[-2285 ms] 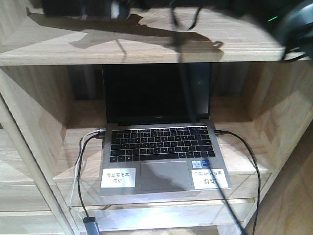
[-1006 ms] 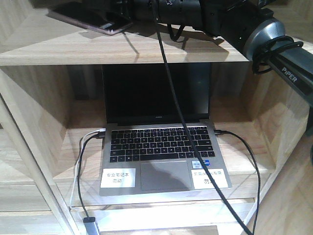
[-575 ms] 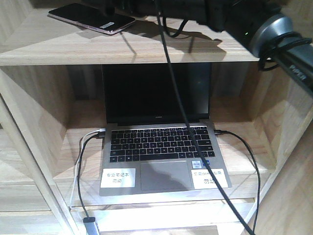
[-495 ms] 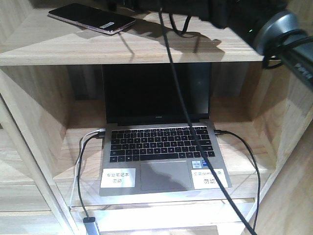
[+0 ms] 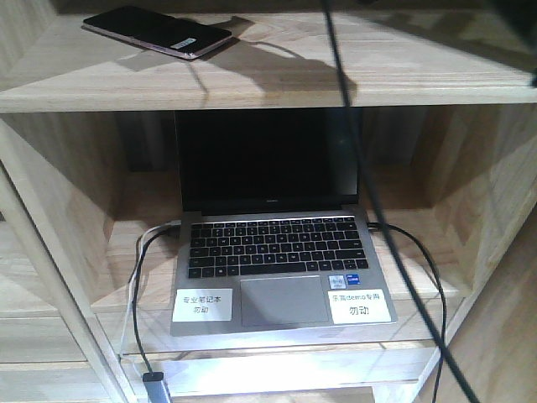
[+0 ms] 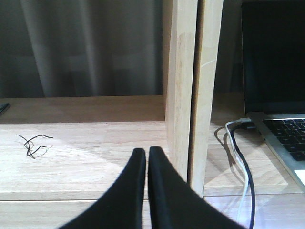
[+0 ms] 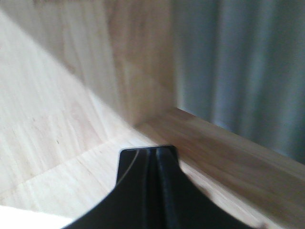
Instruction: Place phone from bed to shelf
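The right gripper has its fingers pressed together on nothing, the phone lying on the plank just past their tips, with a wooden corner and a grey curtain beyond. The left gripper is likewise closed and empty, just beside an upright divider, with open board to its left. The phone lies flat on the top plank of the shelf, near its left end and set back from the front edge. Below sits the laptop. Half a second ago the right arm hung over that plank; it has now drawn off to the upper right of the front view.
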Controlling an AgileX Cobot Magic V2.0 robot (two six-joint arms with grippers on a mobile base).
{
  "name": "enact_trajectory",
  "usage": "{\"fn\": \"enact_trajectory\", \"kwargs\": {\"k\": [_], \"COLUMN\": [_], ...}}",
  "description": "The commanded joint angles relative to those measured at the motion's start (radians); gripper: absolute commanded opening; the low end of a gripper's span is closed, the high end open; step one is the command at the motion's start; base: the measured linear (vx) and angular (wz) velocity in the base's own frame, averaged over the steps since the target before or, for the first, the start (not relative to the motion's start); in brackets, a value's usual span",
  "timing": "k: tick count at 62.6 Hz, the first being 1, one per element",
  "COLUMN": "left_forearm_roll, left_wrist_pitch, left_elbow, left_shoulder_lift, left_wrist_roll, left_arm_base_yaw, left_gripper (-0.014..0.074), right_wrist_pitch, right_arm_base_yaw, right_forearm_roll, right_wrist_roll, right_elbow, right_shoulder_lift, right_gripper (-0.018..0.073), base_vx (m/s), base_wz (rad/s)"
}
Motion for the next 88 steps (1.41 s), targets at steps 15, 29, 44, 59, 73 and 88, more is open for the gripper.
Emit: {"fn": "enact_trajectory", "kwargs": {"k": [15, 29, 44, 59, 73, 88], "left_forearm_roll": [-0.009, -0.009, -0.009, -0.009, -0.009, -0.009], "left_wrist_pitch": [-0.070, -0.070, -0.070, -0.070, -0.070, -0.070], "left_elbow": [0.007, 0.007, 0.007, 0.007, 0.007, 0.007], "left_shoulder_lift": [-0.008, -0.008, -0.008, -0.008, -0.008, -0.008], "left_wrist_roll": [0.000, 0.000, 0.000, 0.000, 0.000, 0.000], "left_arm_base_yaw": [0.000, 0.000, 0.000, 0.000, 0.000, 0.000], "left_gripper": [0.0001, 0.0001, 0.0001, 0.0001, 0.0001, 0.0001], "right_wrist_pitch": [-0.171, -0.334, -0.422, -0.424, -0.424, -0.424], "right_arm_base_yaw": [-0.006, -0.006, -0.006, -0.006, -0.006, -0.006], "right_forearm_roll": [-0.060, -0.058, -0.058, -0.058, -0.058, -0.048], "right_wrist_roll": [0.018, -0.044, -0.044, -0.045, -0.037, -0.036], "right_elbow": [0.304, 0.649, 0.963, 1.228, 1.468, 1.657], "right_shoulder_lift": [-0.270, -0.484, -0.721, -0.947, -1.142, -1.345], "right_gripper": [-0.0005, -0.0005, -0.0005, -0.0005, -0.0005, -0.0005], "base_vx": [0.00, 0.00, 0.00, 0.00, 0.00, 0.00], "base_wz": [0.00, 0.00, 0.00, 0.00, 0.00, 0.00]}}
